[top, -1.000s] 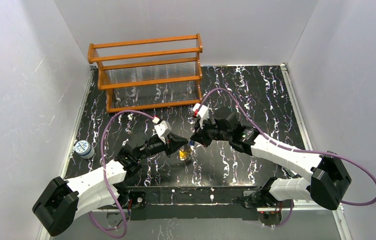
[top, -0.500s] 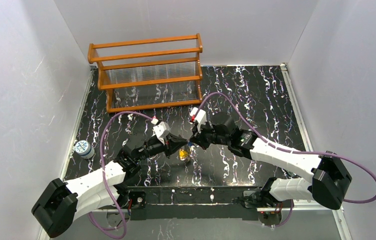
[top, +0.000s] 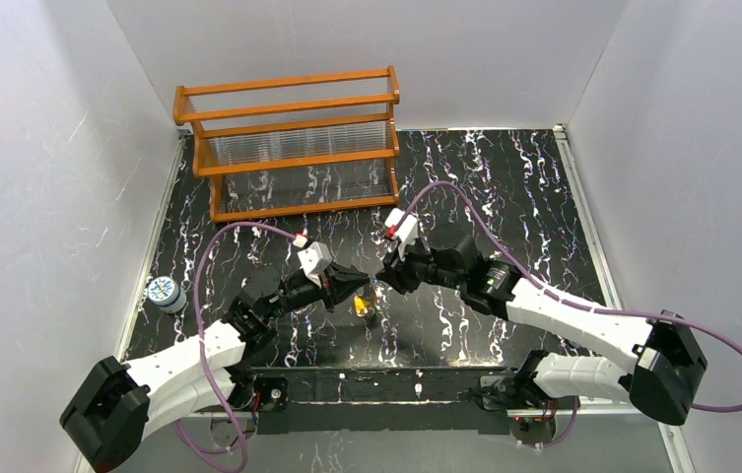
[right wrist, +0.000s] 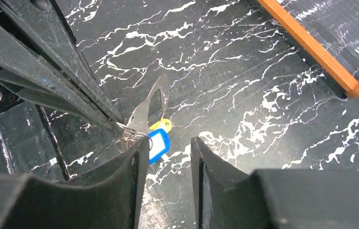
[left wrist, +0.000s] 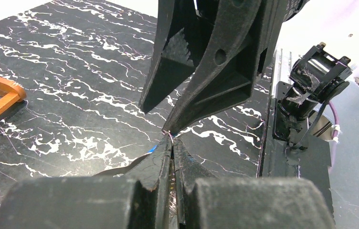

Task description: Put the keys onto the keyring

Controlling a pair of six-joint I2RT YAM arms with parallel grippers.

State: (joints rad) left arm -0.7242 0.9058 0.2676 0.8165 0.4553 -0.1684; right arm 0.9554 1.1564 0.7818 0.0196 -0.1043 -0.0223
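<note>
left gripper [top: 352, 286]: jaws clenched tight, the tips pinching one end of the keyring; held in the air over the middle of the counter [top: 505, 197]
right gripper [top: 383, 274]: jaws released, a clear gap between the fingers; tip to tip with the left gripper, almost touching it
keyring [right wrist: 141, 112]: thin silvery loop, leaf-shaped in the right wrist view; it juts out from the left gripper's tips, off the counter
blue-headed key [right wrist: 158, 143]: at the pinched end of the loop, its head lying against the inner face of one right finger — not squeezed, the other finger stands apart
yellow-headed key [right wrist: 162, 125]: just behind the blue one, beside the loop; whether either key is threaded on cannot be told
other keys: only a small yellowish cluster shows below the grippers from above — too small to sort
rack [top: 288, 138]: orange wooden frame, far left of the counter
small jar [top: 163, 293]: blue-and-white top, at the counter's left edge, well apart from the grippers
</note>
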